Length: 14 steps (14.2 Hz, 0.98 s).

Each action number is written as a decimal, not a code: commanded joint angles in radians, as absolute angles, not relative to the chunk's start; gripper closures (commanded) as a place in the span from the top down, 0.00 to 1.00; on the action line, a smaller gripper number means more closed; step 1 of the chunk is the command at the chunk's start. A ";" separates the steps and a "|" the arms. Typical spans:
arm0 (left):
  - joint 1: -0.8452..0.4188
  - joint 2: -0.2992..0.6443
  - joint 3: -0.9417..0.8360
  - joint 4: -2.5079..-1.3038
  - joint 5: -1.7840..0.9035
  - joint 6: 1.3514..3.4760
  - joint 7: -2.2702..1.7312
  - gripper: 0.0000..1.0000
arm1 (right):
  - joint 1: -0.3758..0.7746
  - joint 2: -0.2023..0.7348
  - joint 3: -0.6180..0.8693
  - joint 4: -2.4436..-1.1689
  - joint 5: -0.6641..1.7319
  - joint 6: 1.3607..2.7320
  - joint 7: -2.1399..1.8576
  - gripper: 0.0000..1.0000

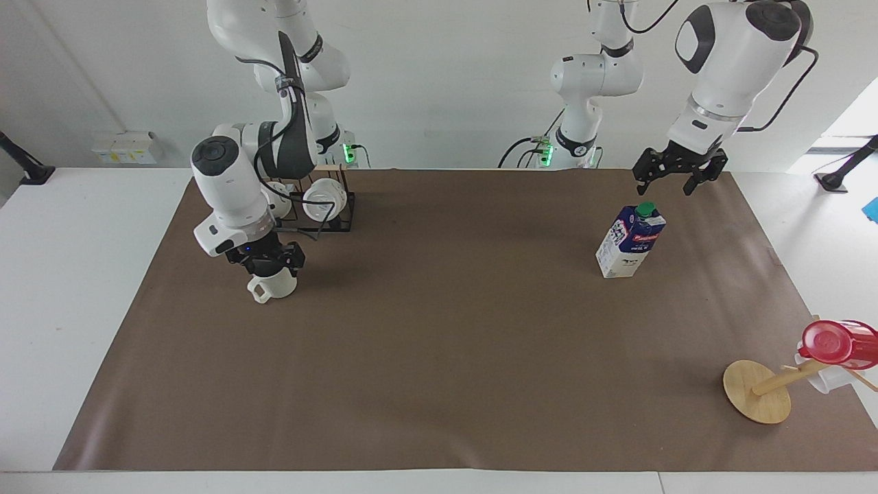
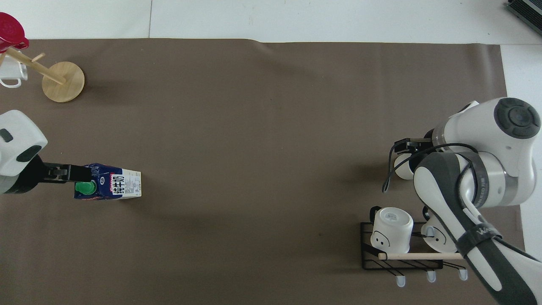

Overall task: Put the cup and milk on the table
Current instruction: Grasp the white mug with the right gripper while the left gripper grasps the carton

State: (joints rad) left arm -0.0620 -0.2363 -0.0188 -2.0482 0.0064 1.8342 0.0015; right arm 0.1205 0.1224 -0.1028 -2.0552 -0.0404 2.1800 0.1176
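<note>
The cup [image 1: 272, 286], a cream-white mug with its handle toward the table's front edge, stands upright on the brown mat of the table [image 1: 439, 343] in front of the mug rack. My right gripper [image 1: 268, 265] is down on the cup's top and covers its mouth. In the overhead view only a sliver of the cup [image 2: 401, 166] shows under the right arm. The milk [image 1: 631, 240], a blue-and-white carton with a green cap, stands upright toward the left arm's end. My left gripper [image 1: 664, 186] is open and hangs in the air just above the carton's cap.
A black wire rack [image 1: 322, 209] with two white mugs stands near the right arm's base. A wooden mug tree [image 1: 758, 392] with a red cup [image 1: 833, 343] and a white mug stands at the mat's corner toward the left arm's end.
</note>
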 commanded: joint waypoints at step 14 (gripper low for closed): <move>-0.069 -0.278 -0.015 -2.335 -0.006 2.178 0.015 1.00 | 0.133 0.144 -0.098 -2.132 -0.038 2.270 0.127 0.74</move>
